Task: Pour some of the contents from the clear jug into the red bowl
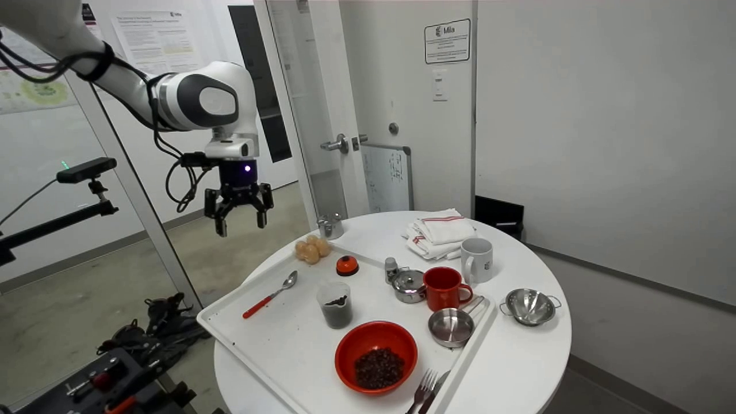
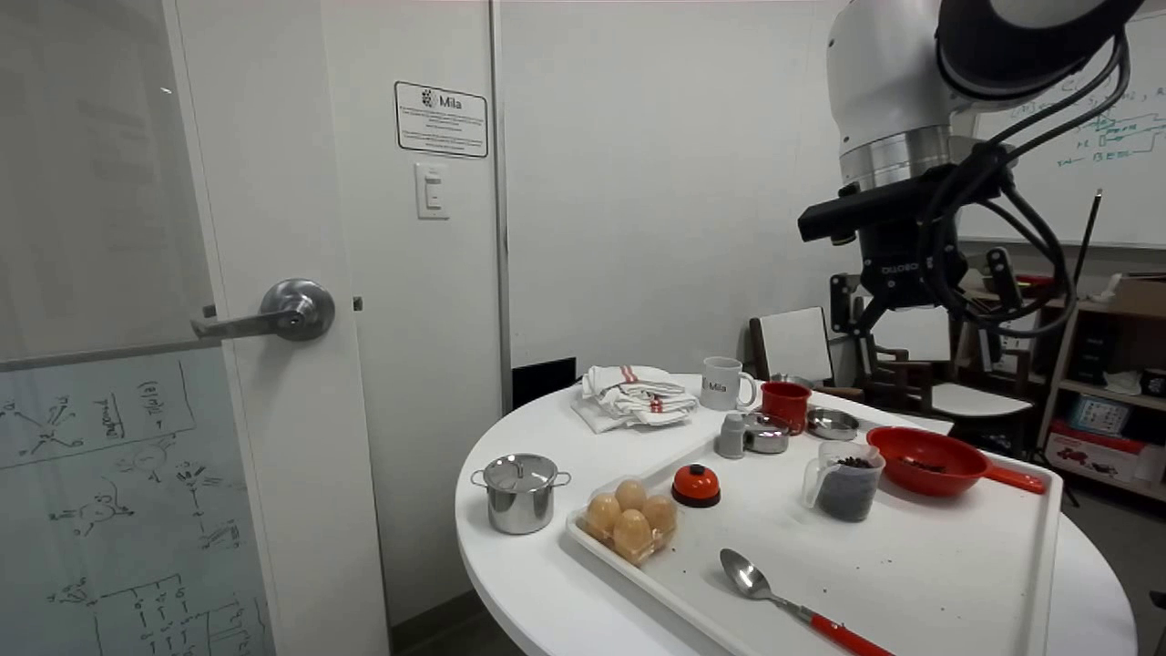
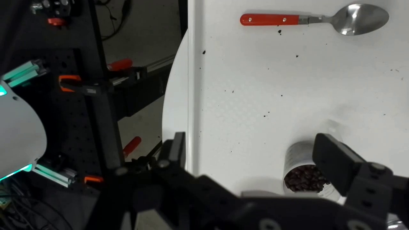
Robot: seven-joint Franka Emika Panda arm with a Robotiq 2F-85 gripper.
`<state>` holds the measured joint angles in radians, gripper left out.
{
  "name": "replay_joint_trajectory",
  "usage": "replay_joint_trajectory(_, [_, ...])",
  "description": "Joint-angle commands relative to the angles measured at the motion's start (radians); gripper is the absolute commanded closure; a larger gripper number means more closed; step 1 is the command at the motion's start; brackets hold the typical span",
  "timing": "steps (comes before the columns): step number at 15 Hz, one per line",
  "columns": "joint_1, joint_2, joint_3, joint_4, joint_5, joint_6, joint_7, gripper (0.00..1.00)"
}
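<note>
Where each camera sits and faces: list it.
In an exterior view: near the wide red bowl, looking down over it; white arm, black gripper show.
In an exterior view: low, near the red-handled metal spoon, looking across it; arm, gripper show.
Wrist view: on the arm, facing down at the white tray; gripper shows.
Both exterior views share the bowl; all, the clear dark-filled jug.
</note>
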<state>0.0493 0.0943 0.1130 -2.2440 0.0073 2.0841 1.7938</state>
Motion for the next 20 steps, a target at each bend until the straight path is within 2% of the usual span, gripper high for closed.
replay_joint_trajectory(1, [0.030,0.051,-0.021,0.056,-0.035,-0.022,0.038,0.00])
replay_joint_trajectory(3, [0.036,0.103,-0.035,0.092,-0.071,0.020,0.125,0.00])
replay_joint_trajectory(8, [0.044,0.192,-0.081,0.130,-0.027,0.126,0.335,0.00])
replay_joint_trajectory(12, [0.043,0.248,-0.103,0.138,-0.013,0.128,0.375,0.00])
replay_joint_trajectory(20, [0.026,0.327,-0.124,0.140,0.017,0.129,0.321,0.00])
